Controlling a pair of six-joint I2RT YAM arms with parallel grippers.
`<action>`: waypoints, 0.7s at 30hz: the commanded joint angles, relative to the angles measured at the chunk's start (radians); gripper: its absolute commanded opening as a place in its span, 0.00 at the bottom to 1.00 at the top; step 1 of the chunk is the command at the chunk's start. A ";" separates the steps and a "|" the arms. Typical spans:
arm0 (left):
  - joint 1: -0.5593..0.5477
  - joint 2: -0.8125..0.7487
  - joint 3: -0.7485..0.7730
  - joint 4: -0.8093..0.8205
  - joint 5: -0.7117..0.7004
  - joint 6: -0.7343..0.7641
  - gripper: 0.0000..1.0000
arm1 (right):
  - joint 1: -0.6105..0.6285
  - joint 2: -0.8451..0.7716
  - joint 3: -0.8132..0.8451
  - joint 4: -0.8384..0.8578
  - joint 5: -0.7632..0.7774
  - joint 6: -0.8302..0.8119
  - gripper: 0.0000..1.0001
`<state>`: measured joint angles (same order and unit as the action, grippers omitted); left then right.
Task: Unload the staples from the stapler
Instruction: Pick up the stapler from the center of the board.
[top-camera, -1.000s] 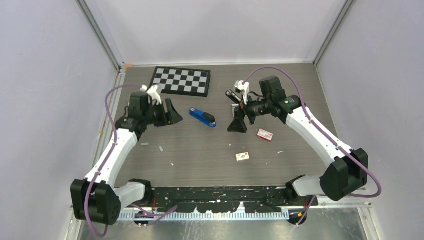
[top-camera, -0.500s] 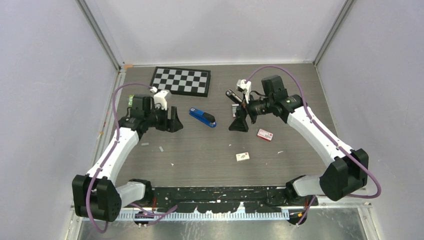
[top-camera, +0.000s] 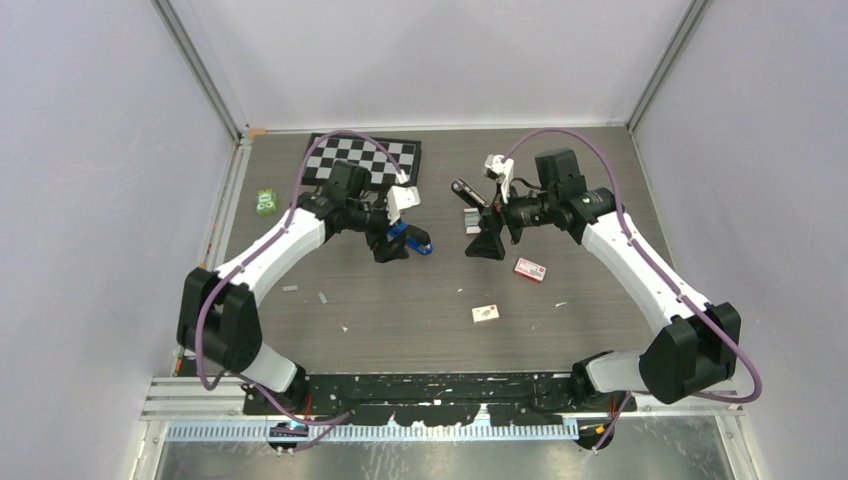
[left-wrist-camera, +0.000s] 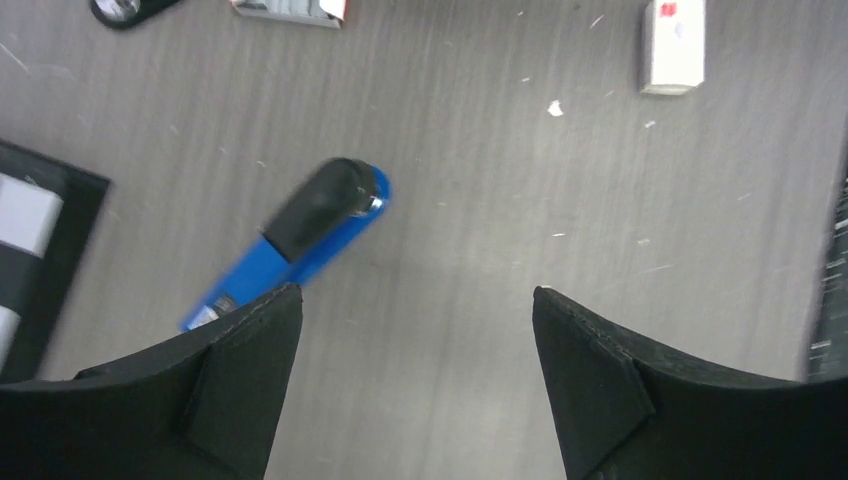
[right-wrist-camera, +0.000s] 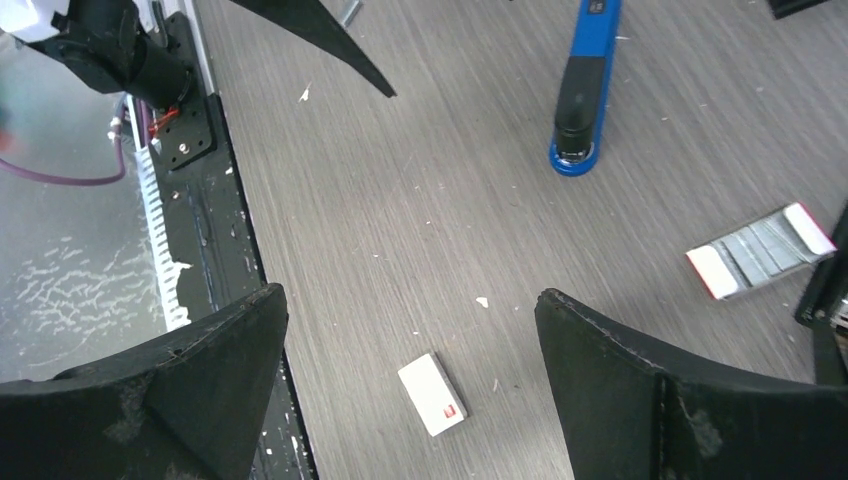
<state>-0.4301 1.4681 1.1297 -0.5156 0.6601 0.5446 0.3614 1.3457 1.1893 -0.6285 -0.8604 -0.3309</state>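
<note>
The blue stapler (top-camera: 416, 240) with a black end lies shut on the table, left of centre; the staples inside it are hidden. My left gripper (top-camera: 388, 246) hangs over its left end, jaws open and empty. In the left wrist view the stapler (left-wrist-camera: 300, 245) runs under my left finger, and the gripper (left-wrist-camera: 415, 292) frames bare table. My right gripper (top-camera: 487, 232) hovers open to the stapler's right, holding nothing. From the right wrist the stapler (right-wrist-camera: 585, 95) lies far ahead, and a small white box (right-wrist-camera: 432, 393) sits between the fingers of the gripper (right-wrist-camera: 410, 293).
A checkerboard (top-camera: 365, 162) lies at the back. An open box of staples (top-camera: 472, 215) and a black tool (top-camera: 466, 189) sit behind the right gripper. A red-and-white box (top-camera: 530, 269), a small white box (top-camera: 486, 313), a green item (top-camera: 265, 202) and loose staple strips (top-camera: 290, 288) lie around.
My left arm has swung right, from the table's left side to over the stapler, and its jaws have opened wider. The green item is now uncovered. The right gripper drifted slightly right.
</note>
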 joint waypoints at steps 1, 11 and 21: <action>0.007 0.099 0.106 -0.109 0.065 0.462 0.87 | -0.043 -0.062 0.029 0.016 -0.050 0.000 0.98; 0.003 0.380 0.317 -0.190 0.109 0.635 0.83 | -0.083 -0.065 0.028 0.017 -0.071 0.005 0.98; -0.035 0.481 0.334 -0.116 0.023 0.604 0.75 | -0.104 -0.056 0.025 0.021 -0.090 0.013 0.98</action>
<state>-0.4465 1.9594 1.4757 -0.6865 0.7033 1.1362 0.2615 1.3109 1.1893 -0.6285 -0.9188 -0.3252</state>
